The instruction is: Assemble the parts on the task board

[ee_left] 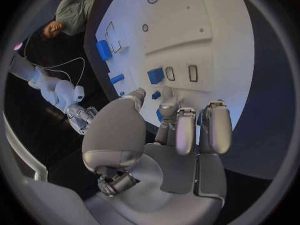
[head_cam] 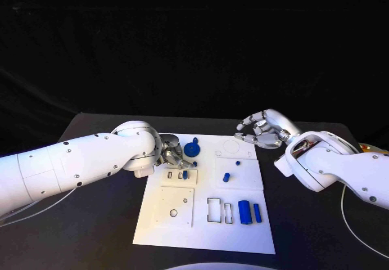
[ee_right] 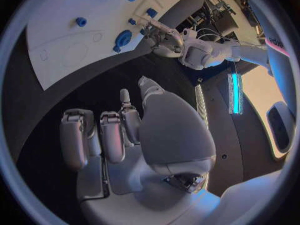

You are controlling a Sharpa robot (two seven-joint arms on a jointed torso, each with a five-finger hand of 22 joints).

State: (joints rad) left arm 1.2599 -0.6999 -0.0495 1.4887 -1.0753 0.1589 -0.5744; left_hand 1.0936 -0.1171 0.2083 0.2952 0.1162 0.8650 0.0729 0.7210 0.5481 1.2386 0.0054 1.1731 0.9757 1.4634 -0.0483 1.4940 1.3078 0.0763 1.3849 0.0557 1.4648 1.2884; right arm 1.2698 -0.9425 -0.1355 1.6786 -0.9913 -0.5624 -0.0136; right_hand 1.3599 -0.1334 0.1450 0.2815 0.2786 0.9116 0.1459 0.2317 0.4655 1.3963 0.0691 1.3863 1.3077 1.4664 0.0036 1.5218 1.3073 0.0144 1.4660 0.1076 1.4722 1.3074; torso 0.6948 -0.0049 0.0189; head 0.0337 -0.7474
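From my end the task board [head_cam: 170,216] looks like matt white plastic, flat and smooth, no glare off it. The parts [head_cam: 244,212] are blue plastic with a slight sheen, the round one [head_cam: 192,149] too. Both arms wear glossy white shells, and I can see highlights on the left arm [head_cam: 73,163]. The left hand [head_cam: 172,154] and right hand [head_cam: 261,130] read as brushed silver metal, satin-smooth. The table [head_cam: 97,225] is dull black, maybe a bit textured, can't tell for sure.

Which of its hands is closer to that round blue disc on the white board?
Left. The left hand sits right beside the disc; the right hand hovers off the board's far right corner.
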